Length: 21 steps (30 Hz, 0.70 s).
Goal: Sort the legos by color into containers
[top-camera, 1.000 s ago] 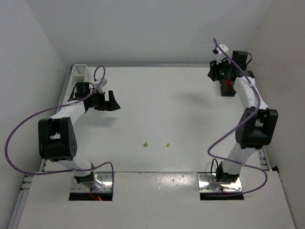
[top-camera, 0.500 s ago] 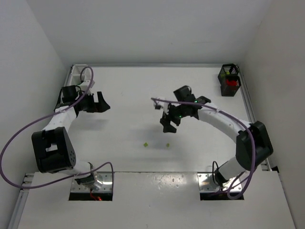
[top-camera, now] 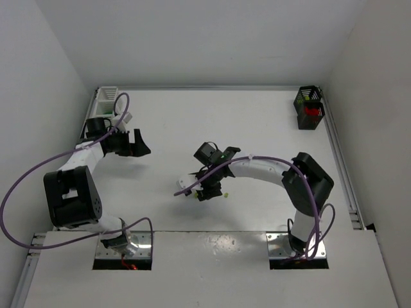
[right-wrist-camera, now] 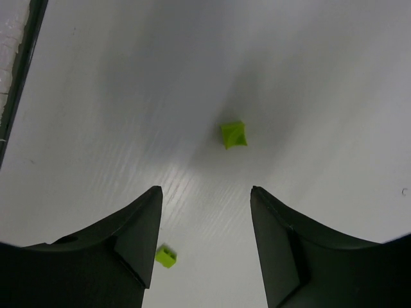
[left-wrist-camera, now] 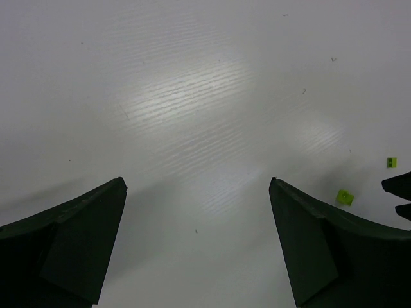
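Editor: Right arm, what's it got?
Photographer: Nothing. Its right gripper point(right-wrist-camera: 205, 192) hangs partly open over the table point(top-camera: 257, 128), one lime lego point(right-wrist-camera: 233, 134) just ahead of the gap between its fingers, a second lime lego point(right-wrist-camera: 166, 256) beside one finger.
Editor: Left?
Photographer: The left gripper point(left-wrist-camera: 197, 183), wide open and empty, near the white bin point(top-camera: 107, 99); black bin point(top-camera: 308, 108) in the far right corner.
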Motion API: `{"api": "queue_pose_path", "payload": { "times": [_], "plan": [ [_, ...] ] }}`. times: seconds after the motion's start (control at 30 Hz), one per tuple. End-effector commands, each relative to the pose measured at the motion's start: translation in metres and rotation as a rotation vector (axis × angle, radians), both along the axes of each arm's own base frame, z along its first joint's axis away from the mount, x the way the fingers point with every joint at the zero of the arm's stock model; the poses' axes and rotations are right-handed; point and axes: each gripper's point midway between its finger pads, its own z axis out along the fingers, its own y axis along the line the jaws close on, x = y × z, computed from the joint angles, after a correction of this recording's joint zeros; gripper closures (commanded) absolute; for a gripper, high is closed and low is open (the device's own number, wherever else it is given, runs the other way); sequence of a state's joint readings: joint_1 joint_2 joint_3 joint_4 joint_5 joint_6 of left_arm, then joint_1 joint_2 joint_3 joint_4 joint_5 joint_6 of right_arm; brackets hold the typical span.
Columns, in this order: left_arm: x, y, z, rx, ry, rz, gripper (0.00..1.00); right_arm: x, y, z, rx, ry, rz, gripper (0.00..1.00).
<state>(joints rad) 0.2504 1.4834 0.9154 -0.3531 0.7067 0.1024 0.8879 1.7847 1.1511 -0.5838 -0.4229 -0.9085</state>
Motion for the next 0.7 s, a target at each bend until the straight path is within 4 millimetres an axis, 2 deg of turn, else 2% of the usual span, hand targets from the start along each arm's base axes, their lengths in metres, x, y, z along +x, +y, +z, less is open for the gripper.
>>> {"api": "queue_pose_path", "payload": {
  "times": [0.0,0.03,0.13,0.47,0.67],
  "plan": [
    [0.012,0.001,0.009,0.007,-0.041,-0.025,0.0,0.012,0.024,0.01,0.06,-0.109,0.098,0.43],
    [0.012,0.001,0.009,0.007,-0.041,-0.025,0.0,0.009,0.026,0.005,0.052,-0.108,0.122,0.43],
    [0.011,0.001,0.006,0.005,-0.032,-0.025,0.0,0.014,0.03,-0.003,0.046,-0.114,0.119,0.44],
    [0.013,0.001,0.003,-0.005,-0.024,-0.031,0.0,0.022,0.048,-0.013,0.052,-0.119,0.128,0.44],
    [0.01,0.004,-0.002,-0.001,-0.008,-0.033,0.0,0.017,0.051,-0.017,0.057,-0.081,0.148,0.44]
  ]
}}
